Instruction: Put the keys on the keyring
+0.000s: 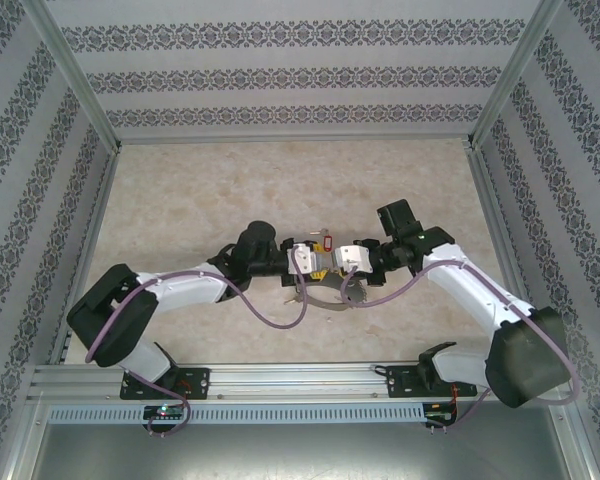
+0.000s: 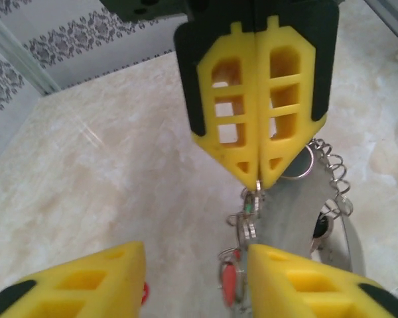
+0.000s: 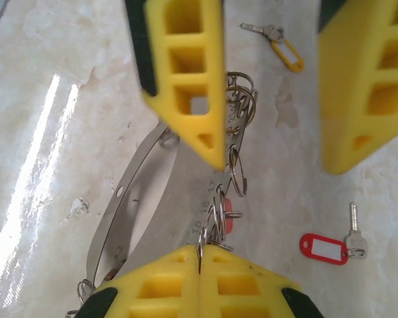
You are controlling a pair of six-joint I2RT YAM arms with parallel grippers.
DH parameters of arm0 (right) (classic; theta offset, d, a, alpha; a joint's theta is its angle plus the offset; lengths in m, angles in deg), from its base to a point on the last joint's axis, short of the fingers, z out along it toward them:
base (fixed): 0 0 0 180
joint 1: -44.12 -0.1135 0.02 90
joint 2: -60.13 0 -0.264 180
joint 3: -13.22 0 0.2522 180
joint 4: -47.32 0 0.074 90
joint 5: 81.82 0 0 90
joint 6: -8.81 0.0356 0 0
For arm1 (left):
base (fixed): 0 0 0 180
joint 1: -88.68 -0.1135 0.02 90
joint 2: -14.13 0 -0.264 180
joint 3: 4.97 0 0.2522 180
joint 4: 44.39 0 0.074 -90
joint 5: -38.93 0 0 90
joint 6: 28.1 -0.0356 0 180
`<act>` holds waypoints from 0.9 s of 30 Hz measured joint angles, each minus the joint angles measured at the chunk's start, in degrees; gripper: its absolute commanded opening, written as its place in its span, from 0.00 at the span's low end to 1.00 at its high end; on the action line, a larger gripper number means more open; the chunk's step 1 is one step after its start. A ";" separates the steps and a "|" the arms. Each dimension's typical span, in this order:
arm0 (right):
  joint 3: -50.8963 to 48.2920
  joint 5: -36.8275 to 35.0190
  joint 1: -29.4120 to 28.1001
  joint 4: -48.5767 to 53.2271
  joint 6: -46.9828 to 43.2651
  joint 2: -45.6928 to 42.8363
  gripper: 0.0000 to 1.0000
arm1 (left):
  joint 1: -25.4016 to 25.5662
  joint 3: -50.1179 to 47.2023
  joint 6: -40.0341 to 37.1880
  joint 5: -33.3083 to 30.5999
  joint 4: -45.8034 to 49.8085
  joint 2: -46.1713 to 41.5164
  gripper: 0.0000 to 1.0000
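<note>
Keyring [image 1: 325,300], seen from above, is between the two arms, held up above the worktop [image 1: 180,200]. Left wrist view: the left claw [image 2: 196,265] stands open. The right claw [image 2: 259,179] faces it, shut on a small split ring [image 2: 257,192] of the keyring, probably to steady it. Right wrist view: the red-tagged key [image 3: 326,248] and yellow-tagged key [image 3: 278,46] lie loose, not yet threaded.

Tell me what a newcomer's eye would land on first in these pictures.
Two yellow-fingered grippers meet nose to nose at mid-table. The right gripper is pinched shut on a small ring of the keyring, and the left gripper stands open opposite it. Next come the red-tagged key and the yellow-tagged key, lying loose on the pale table, apart from the ring.
</note>
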 measured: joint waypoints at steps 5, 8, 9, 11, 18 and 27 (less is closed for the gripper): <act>0.00 -0.09 -0.83 0.94 0.94 -3.19 0.00 | -1.68 5.92 -3.04 4.72 10.73 -0.87 0.58; -0.31 -1.09 -1.77 0.92 0.90 -4.85 0.00 | -1.75 9.77 -5.33 8.20 17.84 0.85 0.58; -0.55 -1.51 -2.10 0.94 0.90 -5.27 0.00 | -1.75 11.30 -6.01 9.49 20.20 1.99 0.58; -0.92 -2.51 -2.64 0.85 0.90 -5.62 0.00 | -1.75 14.05 -7.15 11.82 24.22 4.04 0.59; -1.18 -4.90 -3.37 0.55 1.86 -5.64 0.00 | -1.68 18.49 -10.75 16.17 35.19 7.30 0.62; 2.69 -13.44 -3.37 -0.09 19.43 -3.91 0.00 | -3.39 6.88 -4.35 8.74 23.80 -0.72 0.86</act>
